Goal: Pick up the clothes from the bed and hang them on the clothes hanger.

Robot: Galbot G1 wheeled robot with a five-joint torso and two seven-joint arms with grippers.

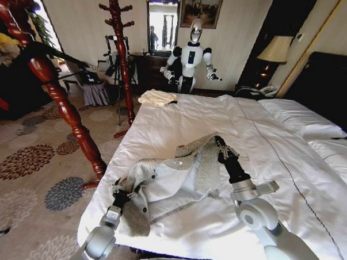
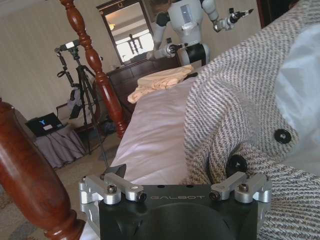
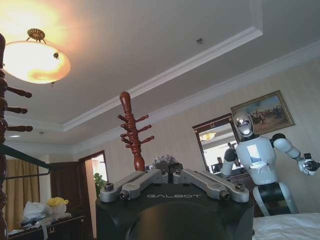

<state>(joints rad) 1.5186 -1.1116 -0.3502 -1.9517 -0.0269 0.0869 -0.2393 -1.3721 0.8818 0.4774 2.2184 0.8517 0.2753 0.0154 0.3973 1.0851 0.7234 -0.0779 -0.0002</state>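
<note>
The clothes, a grey-beige knit cardigan, lie spread open on the near left part of the bed, white lining up. My left gripper is open at the cardigan's near left edge. In the left wrist view the knit edge with dark buttons lies against one side of that gripper. My right gripper is shut on a raised fold at the cardigan's far right side. A tuft of grey knit shows between its tips. The slim black clothes hanger sticks out from the near coat stand.
A reddish-brown coat stand rises close by the bed's left side, a second stand farther back. A cream folded cloth lies at the bed's far left corner. Another robot stands beyond the bed. Pillows and a dark headboard are at the right.
</note>
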